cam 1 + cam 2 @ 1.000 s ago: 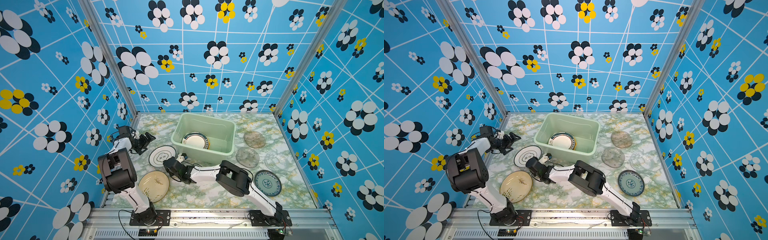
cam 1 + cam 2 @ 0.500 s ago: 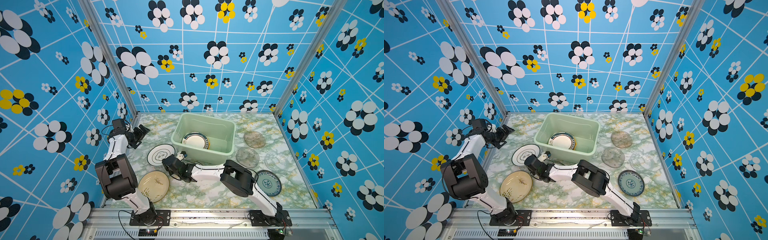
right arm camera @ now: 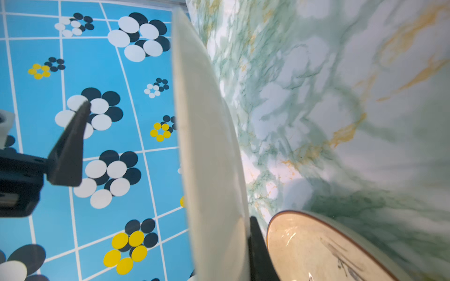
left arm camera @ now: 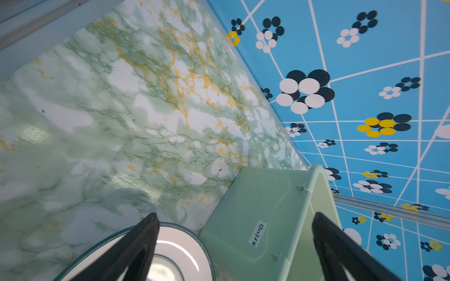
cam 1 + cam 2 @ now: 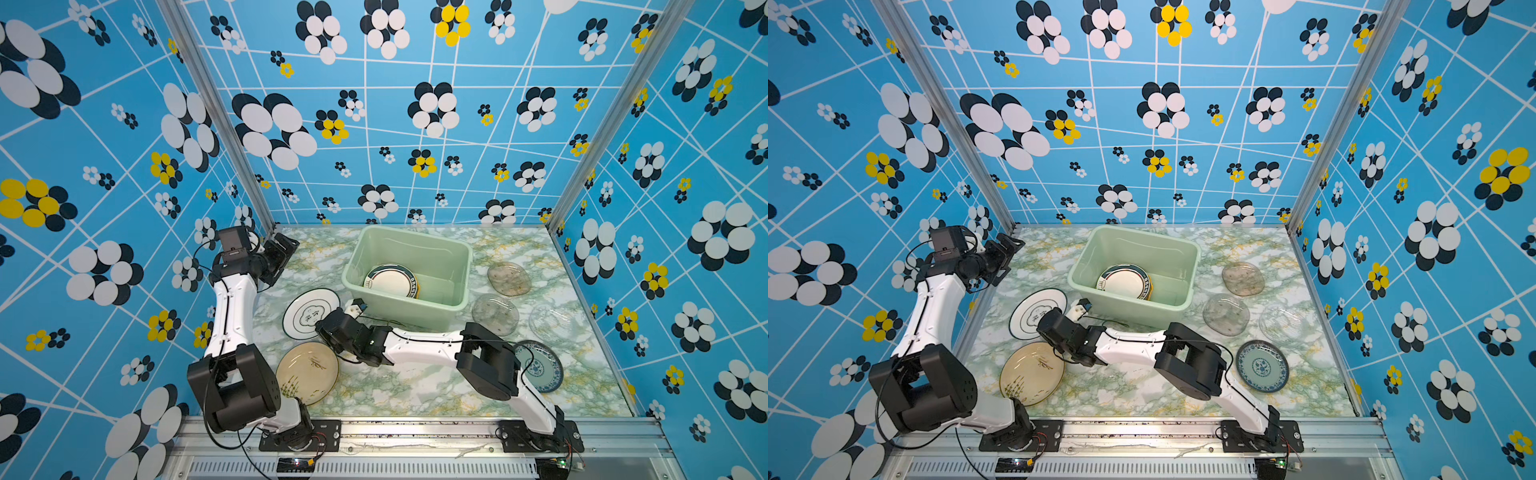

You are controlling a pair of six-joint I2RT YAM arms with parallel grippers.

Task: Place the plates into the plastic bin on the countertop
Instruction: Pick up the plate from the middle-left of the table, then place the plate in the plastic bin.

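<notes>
The right claw [image 5: 322, 326] is clamped on the rim of a white dark-rimmed plate [image 5: 309, 313], which tilts up off the desk [image 5: 415, 390] beside the plastic bin [image 5: 415, 249]. The left claw [image 5: 284, 255] hangs wide open and empty near the desk's back corner. A second dark-rimmed plate [image 5: 388, 282] lies in the bin.

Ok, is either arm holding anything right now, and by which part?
The right tool is shut on the white dark-rimmed plate, pinching the rim on the side nearest that arm. The left tool is open and holds nothing.
</notes>
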